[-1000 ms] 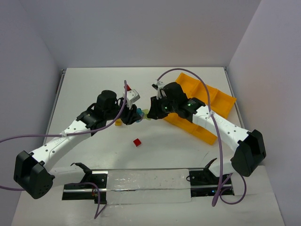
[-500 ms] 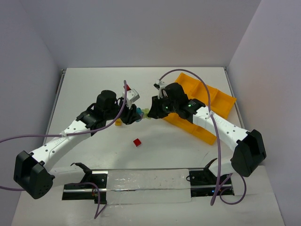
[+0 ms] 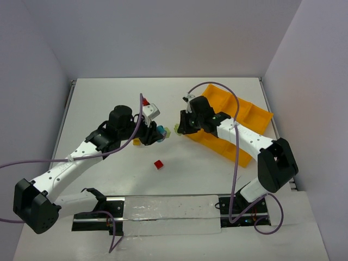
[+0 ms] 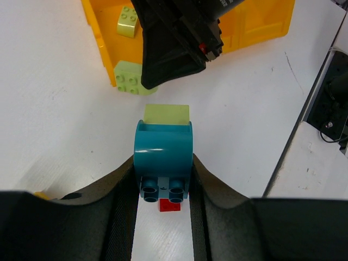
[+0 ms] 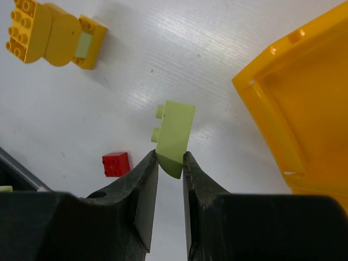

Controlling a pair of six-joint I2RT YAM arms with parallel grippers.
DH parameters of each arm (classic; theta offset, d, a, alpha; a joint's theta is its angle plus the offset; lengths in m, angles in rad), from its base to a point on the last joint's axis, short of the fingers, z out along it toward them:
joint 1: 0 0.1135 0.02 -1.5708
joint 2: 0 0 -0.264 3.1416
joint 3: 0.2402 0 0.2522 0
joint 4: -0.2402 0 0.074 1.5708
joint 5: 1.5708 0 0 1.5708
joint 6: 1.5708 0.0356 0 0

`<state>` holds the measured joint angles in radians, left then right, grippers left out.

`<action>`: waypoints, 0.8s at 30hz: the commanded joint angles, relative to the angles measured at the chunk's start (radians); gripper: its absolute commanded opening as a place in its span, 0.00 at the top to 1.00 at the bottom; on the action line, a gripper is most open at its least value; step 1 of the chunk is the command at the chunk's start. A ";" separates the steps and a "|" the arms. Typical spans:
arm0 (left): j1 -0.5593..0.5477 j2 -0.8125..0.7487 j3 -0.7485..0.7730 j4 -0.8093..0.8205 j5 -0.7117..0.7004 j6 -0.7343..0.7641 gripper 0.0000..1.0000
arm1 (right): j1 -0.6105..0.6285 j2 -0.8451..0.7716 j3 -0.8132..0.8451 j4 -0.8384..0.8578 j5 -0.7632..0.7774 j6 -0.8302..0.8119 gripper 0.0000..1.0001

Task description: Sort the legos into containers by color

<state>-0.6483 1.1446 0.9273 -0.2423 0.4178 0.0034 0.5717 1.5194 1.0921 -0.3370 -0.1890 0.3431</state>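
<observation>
My left gripper (image 3: 156, 132) (image 4: 163, 166) is shut on a teal-blue lego (image 4: 163, 149) (image 3: 161, 130) with a light green piece (image 4: 166, 113) on its far end. My right gripper (image 3: 179, 128) (image 5: 170, 159) is shut on a light green lego (image 5: 175, 136) (image 4: 129, 78) (image 3: 176, 129), held just off the near-left corner of the orange-yellow tray (image 3: 247, 117) (image 5: 304, 103) (image 4: 261, 22). A small gap separates the two grippers. Another light green lego (image 4: 127, 22) lies in a tray compartment. A red lego (image 3: 158, 164) (image 5: 116, 163) (image 4: 169, 205) lies on the table below.
A stack of yellow legos (image 5: 51, 33) (image 3: 136, 141) lies on the table under the left arm. Purple cables loop over both arms. A metal rail (image 3: 163, 215) runs along the near edge. White walls enclose the table.
The two grippers were together with the teal and green legos joined. Now the right gripper has drawn back toward the tray with the light green lego, and the left holds the teal one.
</observation>
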 commanded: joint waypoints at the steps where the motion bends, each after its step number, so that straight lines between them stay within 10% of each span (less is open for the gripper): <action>1: -0.002 -0.060 -0.020 0.060 -0.078 -0.061 1.00 | -0.019 -0.025 0.065 0.015 0.103 -0.011 1.00; 24: -0.002 -0.020 0.091 0.010 -0.481 -0.495 1.00 | -0.184 0.028 0.121 0.014 0.355 -0.018 0.99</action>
<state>-0.6483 1.1208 0.9544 -0.2304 -0.0037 -0.4052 0.4003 1.5030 1.1610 -0.3499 0.1300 0.3399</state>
